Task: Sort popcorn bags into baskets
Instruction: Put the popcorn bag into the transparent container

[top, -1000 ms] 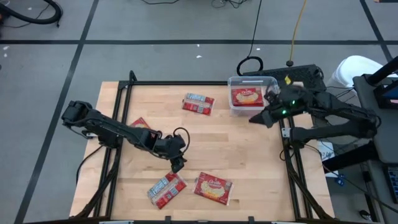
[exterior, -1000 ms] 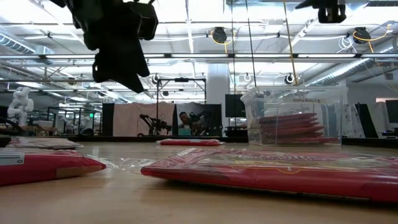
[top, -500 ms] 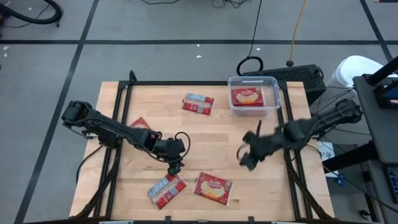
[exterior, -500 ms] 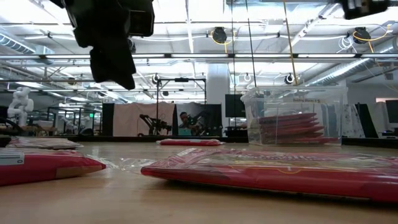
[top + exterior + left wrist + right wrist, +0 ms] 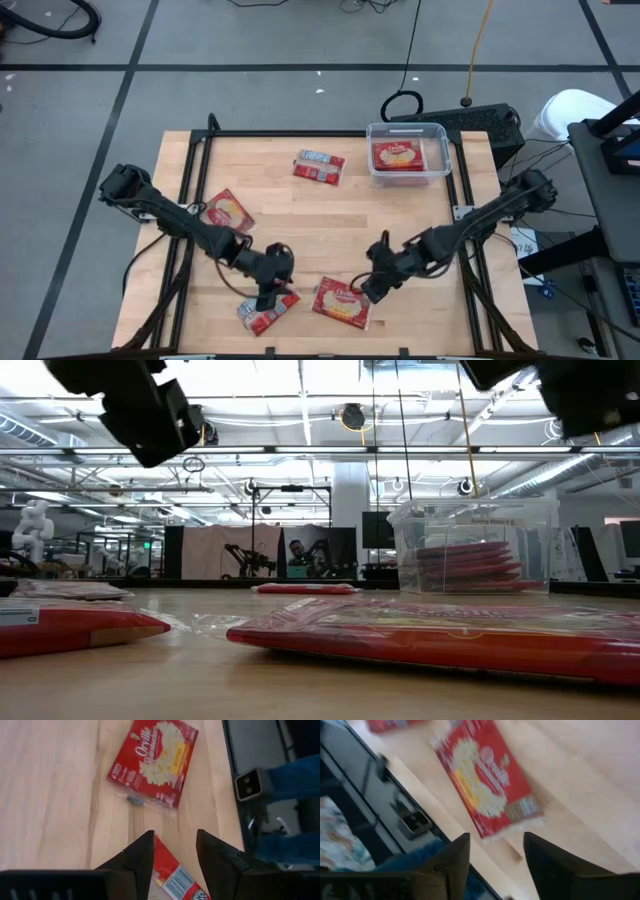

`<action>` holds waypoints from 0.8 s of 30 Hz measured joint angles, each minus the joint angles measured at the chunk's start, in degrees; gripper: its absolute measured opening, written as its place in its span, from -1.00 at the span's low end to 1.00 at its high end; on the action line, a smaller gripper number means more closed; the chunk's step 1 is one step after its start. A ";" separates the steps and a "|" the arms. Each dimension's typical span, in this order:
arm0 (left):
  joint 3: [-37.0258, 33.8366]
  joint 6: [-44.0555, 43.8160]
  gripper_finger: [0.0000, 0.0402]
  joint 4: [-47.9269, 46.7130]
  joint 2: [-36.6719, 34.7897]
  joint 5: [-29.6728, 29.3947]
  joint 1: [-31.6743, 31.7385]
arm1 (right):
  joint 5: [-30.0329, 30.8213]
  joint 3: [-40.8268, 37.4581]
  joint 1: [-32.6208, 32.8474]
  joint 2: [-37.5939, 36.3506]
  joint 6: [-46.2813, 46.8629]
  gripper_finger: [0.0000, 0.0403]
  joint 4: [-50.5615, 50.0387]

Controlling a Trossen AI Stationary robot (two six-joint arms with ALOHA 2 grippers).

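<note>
Red popcorn bags lie flat on the wooden table. One with white-grey print [image 5: 262, 314] lies near the front edge, and my left gripper [image 5: 266, 292] hangs open just over it, the bag [image 5: 172, 876] showing between its fingers. Beside that bag lies one with a popcorn picture [image 5: 343, 304]. My right gripper [image 5: 370, 287] hovers open at this bag's right end, with the bag [image 5: 487, 780] ahead of its fingers. The clear basket [image 5: 440, 160] stands at the far right, holding a stack of bags [image 5: 480, 565].
Two more bags lie loose: one at the far middle [image 5: 320, 166], one at the left [image 5: 228, 210] beside my left arm. A black frame rail [image 5: 300, 133] borders the table. Bare wood lies between the basket and the front bags.
My right gripper has swung from beside the basket toward the table's near edge and down, ending at the popcorn-picture bag. My left gripper has gone toward the near edge and a little left, rolling, to above the printed bag. The arm's move has uncovered the left bag.
</note>
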 joint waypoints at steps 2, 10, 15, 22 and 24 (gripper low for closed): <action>0.00 0.21 -0.26 2.05 1.32 -0.51 -0.86 | -2.38 0.00 0.00 2.27 -0.78 -0.03 0.68; 0.00 0.06 -0.26 15.29 10.05 -0.57 -0.99 | -4.28 -0.02 -0.01 8.04 -13.38 0.33 2.42; 0.02 0.04 -0.26 23.23 14.62 -0.64 -0.83 | -0.60 -0.02 0.77 10.55 -29.62 0.42 3.70; 0.02 0.18 -0.26 28.40 21.01 -0.64 -0.81 | -0.60 -1.11 1.14 14.34 -41.97 0.35 10.80; 0.02 0.16 -0.26 28.27 22.03 -0.73 -0.79 | -0.58 -2.36 1.07 14.97 -41.77 0.33 12.13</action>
